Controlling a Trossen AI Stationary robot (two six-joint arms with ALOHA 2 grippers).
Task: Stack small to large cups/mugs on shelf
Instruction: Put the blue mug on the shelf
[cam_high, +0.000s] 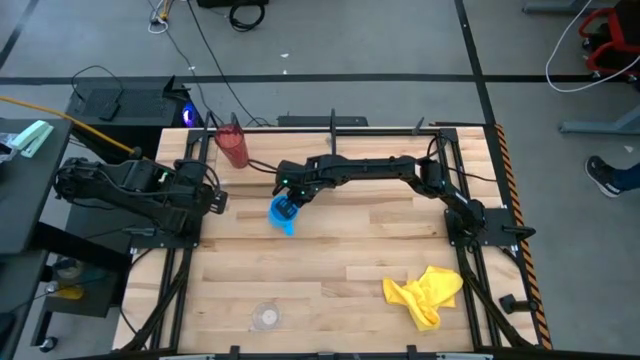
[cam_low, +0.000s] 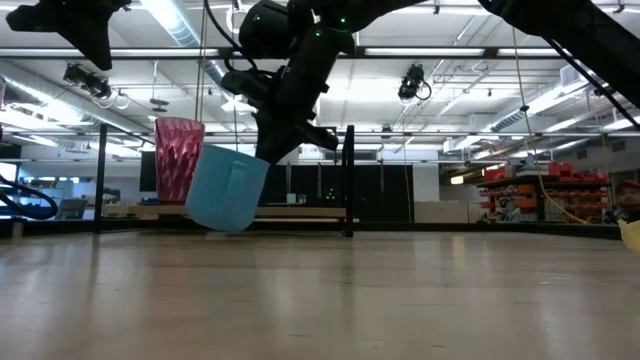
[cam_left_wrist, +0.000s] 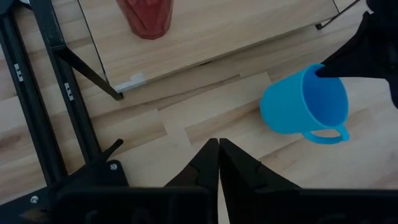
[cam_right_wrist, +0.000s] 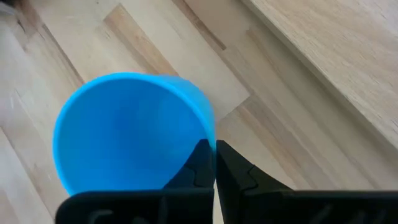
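Just left of centre in the high view, your right gripper (cam_high: 289, 205) has its fingers pinched shut on the rim of the blue cup (cam_high: 282, 214) — one finger inside, one outside, as the right wrist view shows. From the low view the blue cup (cam_low: 226, 188) hangs tilted and clear of the table (cam_low: 320, 300), rim angled up toward the arm (its handle faces the camera there).

Your left gripper (cam_left_wrist: 219, 155) sits over at the left edge of the table, fingers pressed together with nothing between them. It's pointing toward the blue cup, well apart from it.

The dark red tumbler (cam_high: 233, 145) stands upright in the upper left of the tabletop, on the shelf (cam_high: 335, 124) near its left post — the black wire rack runs along the top edge of the table. The small clear cup (cam_high: 266, 316) is way down at the bottom left of the high view, alone on the wood. A yellow cloth (cam_high: 425, 294) lies crumpled at the lower right.
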